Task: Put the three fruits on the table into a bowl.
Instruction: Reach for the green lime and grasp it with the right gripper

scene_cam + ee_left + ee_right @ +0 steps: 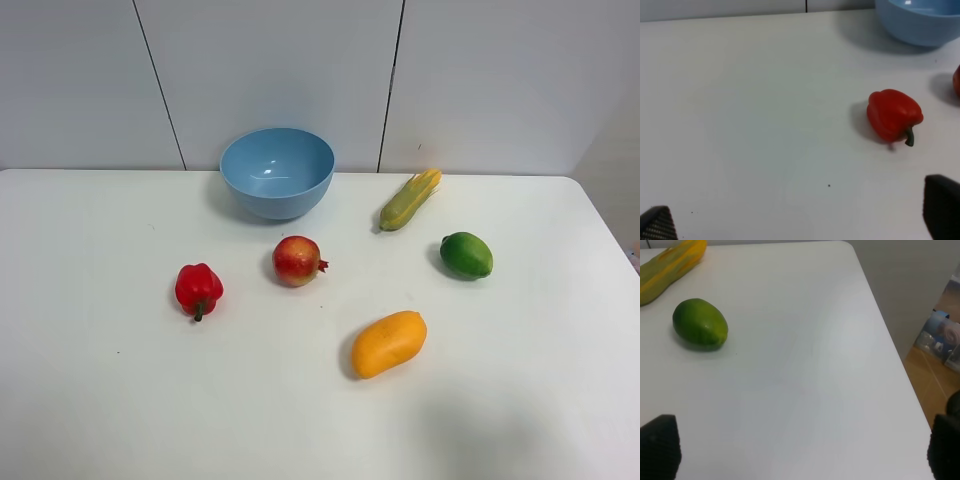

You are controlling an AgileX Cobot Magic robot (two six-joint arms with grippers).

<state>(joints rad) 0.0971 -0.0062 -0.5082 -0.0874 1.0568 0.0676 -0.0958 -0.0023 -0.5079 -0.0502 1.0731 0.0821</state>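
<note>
The red pomegranate (297, 260) lies near the middle of the white table (100, 380). The orange-yellow mango (389, 343) lies in front of it to the right. The green lime (467, 254) lies further right and also shows in the right wrist view (700, 323). The light-blue bowl (277, 195) stands empty at the back and shows in the left wrist view (920, 22). Neither arm shows in the exterior high view. My left gripper (800, 220) is open and empty, short of the pepper. My right gripper (801, 450) is open and empty, short of the lime.
A red bell pepper (198, 289) lies left of the pomegranate and shows in the left wrist view (894, 116). A corn cob (410, 199) lies right of the bowl. The table's right edge (890, 345) runs well away from the lime, with floor clutter beyond.
</note>
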